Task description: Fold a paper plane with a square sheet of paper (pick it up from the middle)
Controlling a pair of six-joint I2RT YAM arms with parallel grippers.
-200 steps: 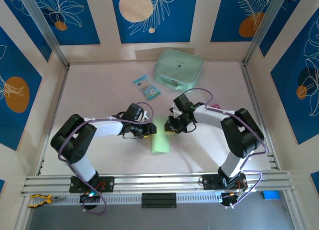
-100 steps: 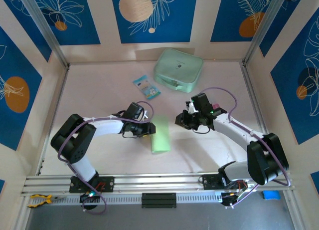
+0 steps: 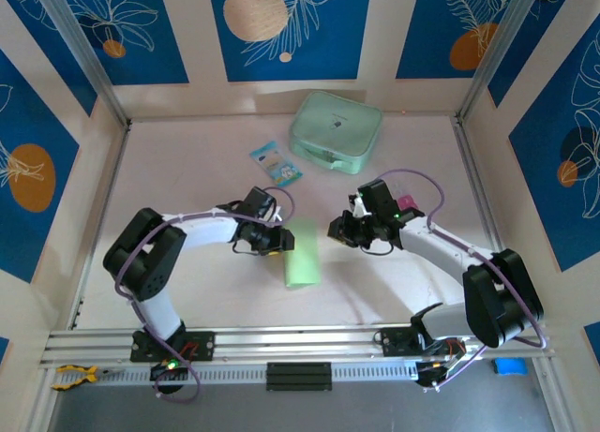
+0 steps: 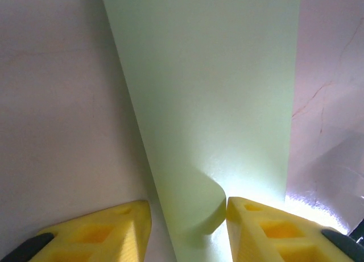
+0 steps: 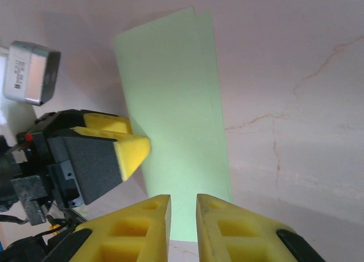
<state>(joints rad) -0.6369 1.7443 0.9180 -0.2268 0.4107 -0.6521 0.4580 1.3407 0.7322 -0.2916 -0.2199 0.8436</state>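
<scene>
The folded sheet of paper (image 3: 302, 254) lies flat on the tabletop (image 3: 187, 170) between the arms, its long axis running near to far. The left fingers (image 4: 187, 228) straddle its left edge, parted. The right fingers (image 5: 183, 222), nearly clenched, hover empty beside it.

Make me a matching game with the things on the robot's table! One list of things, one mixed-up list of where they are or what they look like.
Things:
1. folded green paper
2. mint zip case
3. small blue-and-white packet
4. right gripper

Clues:
A. at the far end of the table, near the back wall
B. lying flat between the two grippers
C. jaws nearly shut, holding nothing, beside the paper
D. just left of the case

Pairs: 1-B, 2-A, 3-D, 4-C
</scene>
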